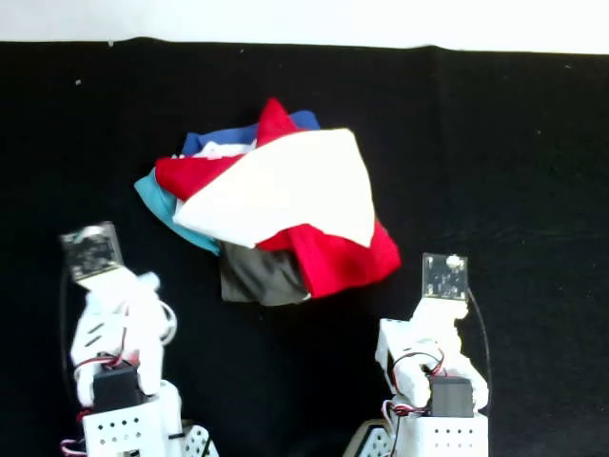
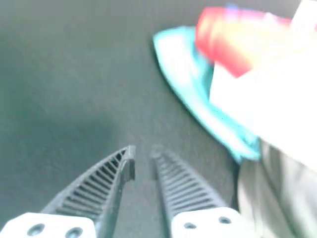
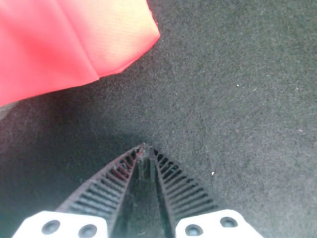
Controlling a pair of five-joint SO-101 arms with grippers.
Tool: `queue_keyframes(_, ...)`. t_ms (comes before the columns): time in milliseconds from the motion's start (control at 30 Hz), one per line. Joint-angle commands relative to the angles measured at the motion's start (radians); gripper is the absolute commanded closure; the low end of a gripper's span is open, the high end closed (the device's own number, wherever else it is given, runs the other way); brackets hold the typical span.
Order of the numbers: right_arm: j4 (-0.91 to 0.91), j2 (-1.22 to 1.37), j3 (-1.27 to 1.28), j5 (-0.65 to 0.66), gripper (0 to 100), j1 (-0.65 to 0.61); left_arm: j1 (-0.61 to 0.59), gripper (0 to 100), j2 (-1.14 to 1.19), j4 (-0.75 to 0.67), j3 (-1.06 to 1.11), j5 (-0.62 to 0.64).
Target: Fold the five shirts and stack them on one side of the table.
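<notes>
Several shirts lie in a crumpled pile on the black table. A white shirt is on top, over a red shirt. A teal shirt, a blue shirt and a dark grey shirt stick out from underneath. My left gripper hovers over bare cloth just short of the teal shirt, its fingers a narrow gap apart and holding nothing. My right gripper is shut and empty, close to a corner of the red shirt.
The left arm and the right arm sit at the near edge, either side of the pile. Bare black table stretches to the left and right of the shirts. A white wall borders the far edge.
</notes>
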Motion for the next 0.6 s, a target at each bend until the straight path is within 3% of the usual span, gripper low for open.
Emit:
queue_keyframes(0,-0.018,-0.005,0.108,0.008,99.1,0.001,-0.058,76,-0.004,0.018,-0.251,0.114)
queue_keyframes(200,-0.018,-0.005,0.108,0.008,99.1,0.001,0.038,74,0.11,0.255,-0.69,0.163)
queue_keyframes(567,-0.018,-0.005,0.108,0.008,99.1,0.001,0.262,75,0.941,0.571,-1.273,0.137)
